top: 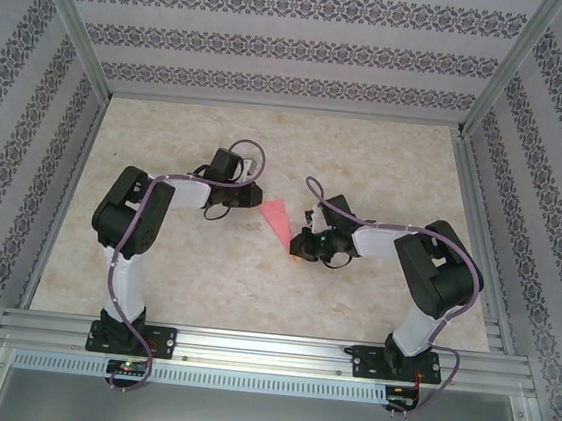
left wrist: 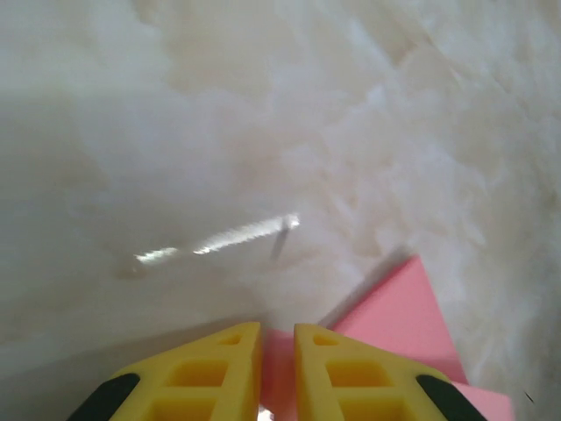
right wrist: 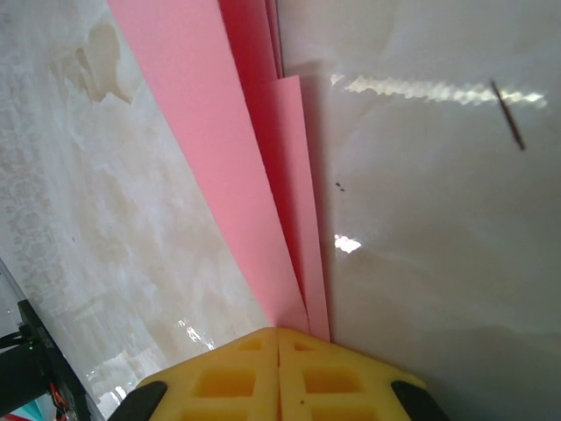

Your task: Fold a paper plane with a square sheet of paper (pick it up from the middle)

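Paper plane (top: 277, 220) lay at frame centre in the top view on the marbled table (top: 203, 283). It was a narrow pink dart, long axis running upper left to lower right.

Left gripper (left wrist: 277, 326) was at its upper-left end, fingers nearly together with pink showing in the gap, not a pinch.

Right gripper (right wrist: 279, 331) was clamped on the pointed lower-right end, folded layers fanning away from it.

Both arms were equally near, one at each end.

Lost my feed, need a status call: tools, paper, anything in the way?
Right tool shut on narrow tip of folded pink paper. Left tool nearly closed at its wide end, not gripping. No obstruction seen.
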You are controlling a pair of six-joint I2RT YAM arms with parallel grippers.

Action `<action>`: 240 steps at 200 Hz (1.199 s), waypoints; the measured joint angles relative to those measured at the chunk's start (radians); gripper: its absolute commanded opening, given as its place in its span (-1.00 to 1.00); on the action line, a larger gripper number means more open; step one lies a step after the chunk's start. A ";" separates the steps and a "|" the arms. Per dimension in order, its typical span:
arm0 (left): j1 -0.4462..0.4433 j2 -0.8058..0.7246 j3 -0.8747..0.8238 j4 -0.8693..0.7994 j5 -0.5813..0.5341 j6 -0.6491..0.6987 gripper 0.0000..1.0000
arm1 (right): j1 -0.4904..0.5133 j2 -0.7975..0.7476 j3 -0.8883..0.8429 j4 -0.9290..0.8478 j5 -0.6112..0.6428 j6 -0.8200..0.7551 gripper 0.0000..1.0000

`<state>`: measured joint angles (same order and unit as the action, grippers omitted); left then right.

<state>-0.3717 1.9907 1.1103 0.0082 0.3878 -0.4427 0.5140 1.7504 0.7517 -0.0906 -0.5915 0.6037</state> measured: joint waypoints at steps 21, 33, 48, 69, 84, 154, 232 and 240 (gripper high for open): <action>0.018 0.001 0.024 -0.022 -0.013 0.009 -0.61 | -0.006 0.002 -0.002 0.005 -0.011 0.000 -0.85; 0.021 -0.007 0.029 -0.026 -0.012 0.010 -0.60 | -0.006 0.003 -0.002 0.006 -0.013 0.000 -0.85; 0.021 -0.040 0.023 -0.035 -0.012 0.009 -0.60 | -0.006 0.002 -0.004 0.009 -0.013 0.000 -0.85; 0.013 -0.147 -0.021 -0.031 -0.011 -0.011 -0.62 | -0.006 0.002 -0.004 0.009 -0.013 0.000 -0.85; -0.005 -0.235 -0.068 -0.008 -0.009 -0.036 -0.63 | -0.006 0.002 -0.006 0.012 -0.013 0.000 -0.85; -0.219 -0.269 -0.203 0.092 0.026 -0.181 -0.78 | -0.006 0.002 -0.006 0.013 -0.014 0.000 -0.87; -0.303 -0.129 -0.203 0.150 0.077 -0.282 -0.87 | -0.008 0.002 -0.009 0.016 -0.016 0.004 -0.89; -0.304 -0.129 -0.203 0.152 0.076 -0.282 -0.87 | -0.009 0.002 -0.009 0.017 -0.017 0.004 -0.89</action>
<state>-0.6754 1.8614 0.9077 0.1600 0.4633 -0.7250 0.5053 1.7523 0.7425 -0.0738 -0.6086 0.6079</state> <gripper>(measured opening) 0.071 0.060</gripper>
